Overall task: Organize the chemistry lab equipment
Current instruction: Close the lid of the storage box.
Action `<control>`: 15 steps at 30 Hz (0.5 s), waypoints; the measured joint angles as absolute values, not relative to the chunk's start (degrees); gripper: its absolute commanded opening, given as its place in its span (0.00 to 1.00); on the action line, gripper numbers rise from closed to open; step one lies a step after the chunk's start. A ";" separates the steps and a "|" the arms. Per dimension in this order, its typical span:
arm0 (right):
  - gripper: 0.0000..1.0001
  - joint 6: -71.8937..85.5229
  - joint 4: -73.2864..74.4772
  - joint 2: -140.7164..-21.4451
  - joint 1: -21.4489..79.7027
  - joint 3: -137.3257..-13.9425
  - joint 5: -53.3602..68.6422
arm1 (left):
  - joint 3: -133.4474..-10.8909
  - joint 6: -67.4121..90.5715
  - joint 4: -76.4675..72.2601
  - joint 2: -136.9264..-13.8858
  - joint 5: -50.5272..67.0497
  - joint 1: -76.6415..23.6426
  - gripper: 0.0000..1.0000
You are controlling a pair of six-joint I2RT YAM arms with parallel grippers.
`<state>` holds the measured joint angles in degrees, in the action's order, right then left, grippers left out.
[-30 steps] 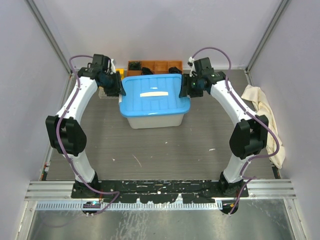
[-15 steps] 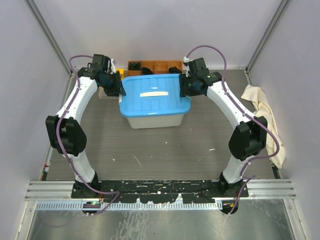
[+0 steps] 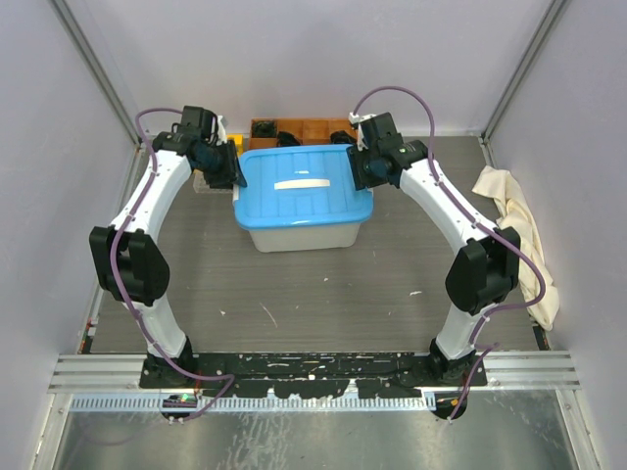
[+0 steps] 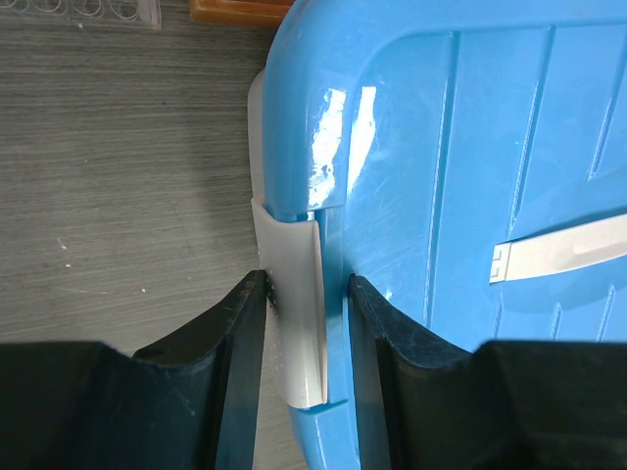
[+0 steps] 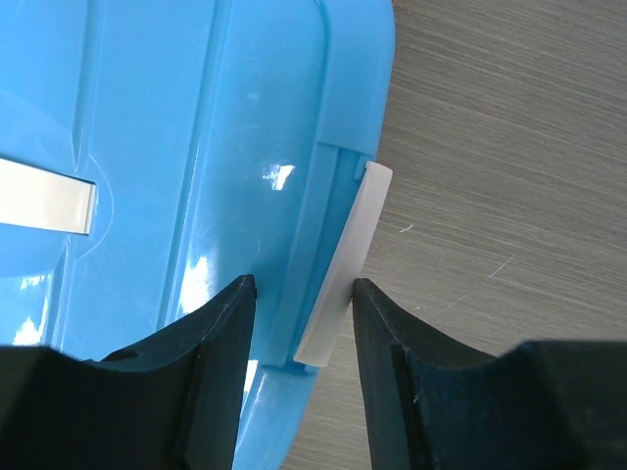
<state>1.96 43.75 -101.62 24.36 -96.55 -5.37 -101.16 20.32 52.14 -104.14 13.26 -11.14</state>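
A clear bin with a blue lid (image 3: pixel 304 186) stands at the back middle of the table. My left gripper (image 4: pixel 306 279) is at its left end, shut on the white latch (image 4: pixel 292 294) and the lid's rim. At the right end, my right gripper (image 5: pixel 299 282) straddles the rim: one finger rests on the blue lid (image 5: pixel 147 117), the other touches the right white latch (image 5: pixel 348 255), which flares outward. In the top view, left gripper (image 3: pixel 235 174) and right gripper (image 3: pixel 361 171) flank the bin. No test tubes, tongs, dropper, flasks or stick show.
A brown wooden compartment box (image 3: pixel 304 127) stands against the back wall behind the bin. A clear holed tray (image 4: pixel 88 10) lies by the bin's left rear corner, with a bit of yellow (image 3: pixel 235 142) beside it. A crumpled cream cloth (image 3: pixel 514 225) lies at the right edge.
My right gripper has turned at the bin's right end, and its jaws have narrowed around the rim and latch. The left arm and the bin have not moved.
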 measured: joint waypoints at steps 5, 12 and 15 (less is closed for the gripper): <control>0.01 0.93 43.53 -101.62 24.36 -96.55 -5.39 | -101.06 20.32 52.05 -104.14 13.28 -11.14 0.26; 0.01 -0.47 43.22 -101.62 24.60 -96.60 -6.20 | -100.62 20.34 51.66 -103.90 13.30 -11.14 0.26; 0.01 -1.41 42.98 -101.65 25.02 -96.60 -7.07 | -100.42 20.36 51.44 -103.79 13.30 -11.14 0.26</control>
<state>-1.41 42.98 -101.65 25.02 -96.60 -7.07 -100.42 20.36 51.44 -103.79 13.30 -11.14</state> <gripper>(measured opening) 0.415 0.367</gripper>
